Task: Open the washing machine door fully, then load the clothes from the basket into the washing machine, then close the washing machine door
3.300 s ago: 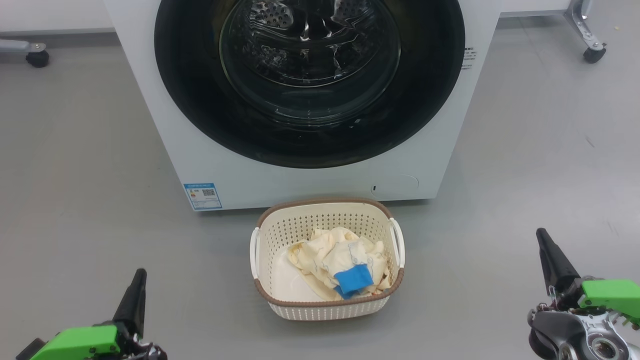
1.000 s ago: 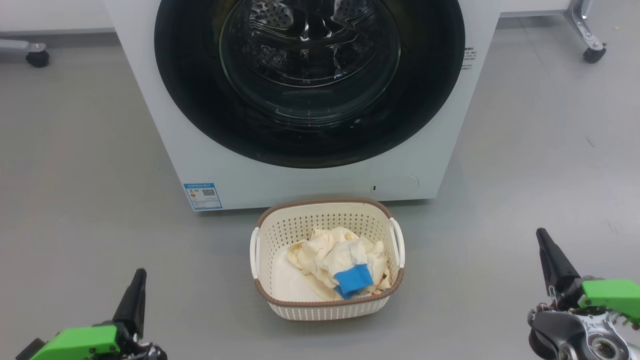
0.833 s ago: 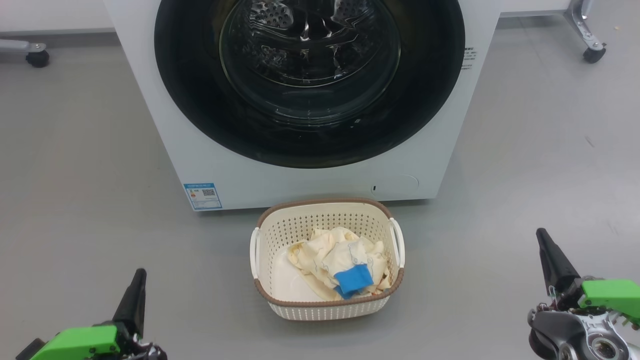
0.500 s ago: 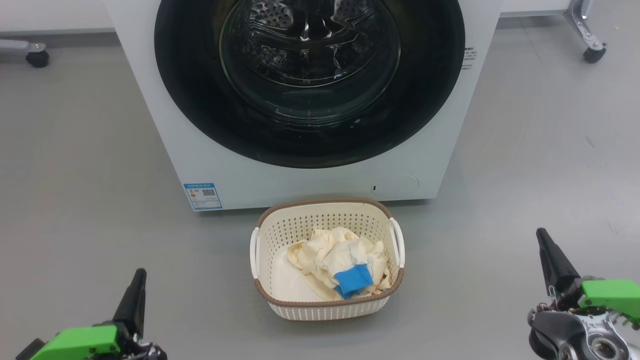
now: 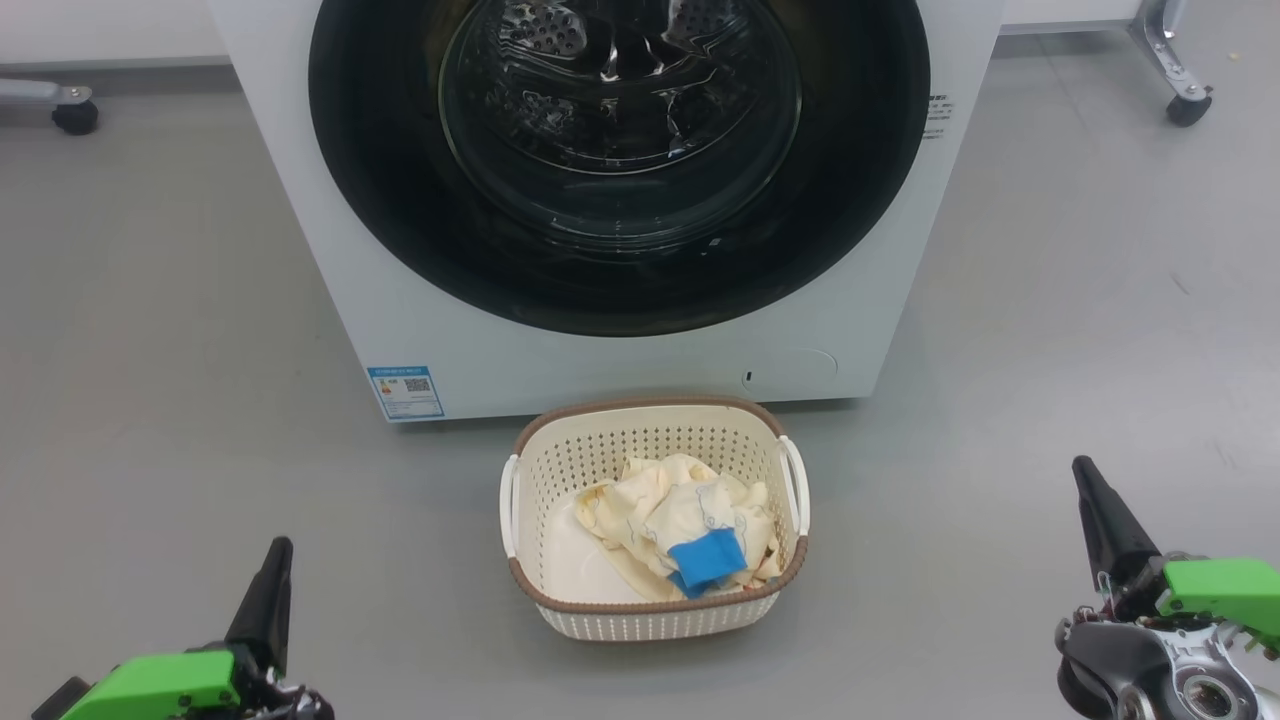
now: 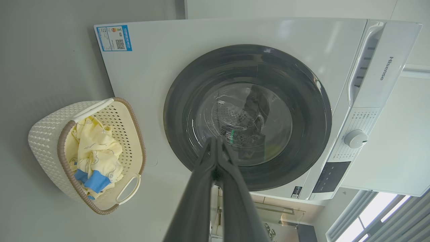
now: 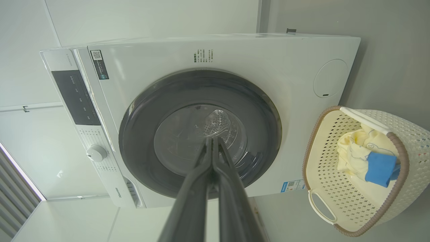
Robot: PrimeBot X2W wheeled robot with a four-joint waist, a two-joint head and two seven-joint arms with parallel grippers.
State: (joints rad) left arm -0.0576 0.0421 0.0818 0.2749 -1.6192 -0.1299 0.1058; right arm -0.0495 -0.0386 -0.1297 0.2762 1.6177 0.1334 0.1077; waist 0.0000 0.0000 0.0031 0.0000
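— Door status first: we see the washing machine door shut flat against the white washing machine. Its glossy black ring surrounds the clear porthole, and the perforated steel drum shows through the glass.

— We agree. And the basket?

— We find the basket standing on the grey floor, just in front of the machine. It is below the door and to the right of the blue sticker.

— Where are the clothes?

— We see the clothes heaped inside the basket, toward its right side. They are pale yellow, with a bright blue patch on top near the closer rim. The basket's bottom shows bare on the left.

— And our end effectors?

— Our left end effector sits low on the left of the head view, fingers pressed together with nothing between them, well apart from the basket. Our right end effector sits low on the right, also pressed together and empty. In both wrist views we look along the joined fingers toward the door, and neither touches it.
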